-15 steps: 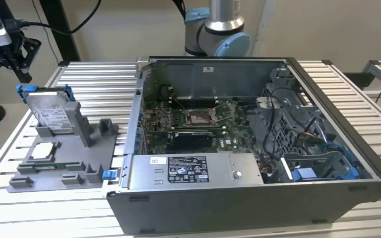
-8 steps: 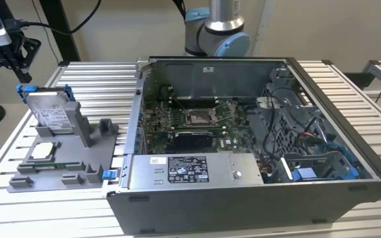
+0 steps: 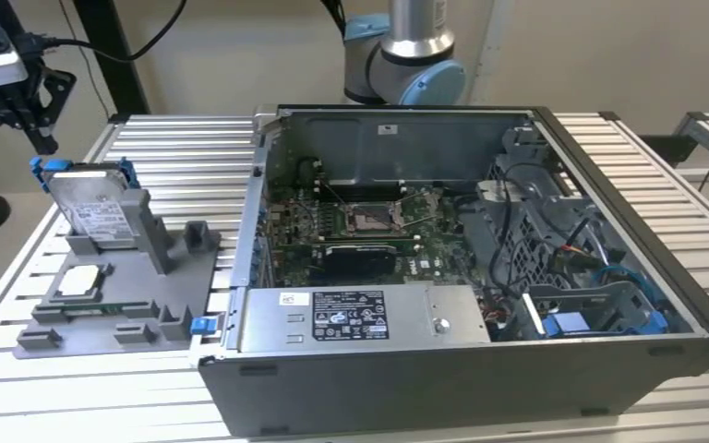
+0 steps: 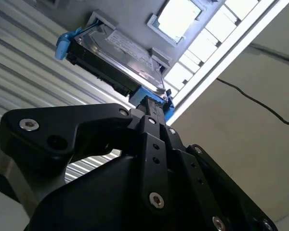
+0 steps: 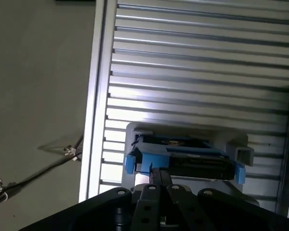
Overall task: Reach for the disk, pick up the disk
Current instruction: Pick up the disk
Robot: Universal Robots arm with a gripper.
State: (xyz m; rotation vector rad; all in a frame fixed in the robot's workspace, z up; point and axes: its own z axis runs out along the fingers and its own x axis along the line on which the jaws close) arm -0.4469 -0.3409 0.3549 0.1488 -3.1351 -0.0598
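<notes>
Starting with the exterior view, locate the disk (image 3: 90, 208). It stands on edge, leaning slightly, in the grey fixture (image 3: 158, 277) on the slatted counter (image 3: 182, 148), to the exterior view's left of the open computer case (image 3: 453, 369). The pincer (image 3: 44, 138) hangs above the disk's upper corner, near it but apart from it. Judge the reach as largely made and the pick-up as not yet begun.

In the second wrist view, check the pincer (image 4: 147, 102). Its fingers are drawn together into one narrow column with nothing between them. The tip points at the disk (image 4: 120, 57) and lines up with the nearer of the two blue rails (image 4: 65, 43).

In the first wrist view, confirm the same narrow pincer (image 5: 160, 171). The disk (image 5: 192, 159) appears edge-on just beyond the tip, seated in the fixture (image 5: 183, 130). No contact shows. By these views, you have both the final approach and the grasp left to complete.
</notes>
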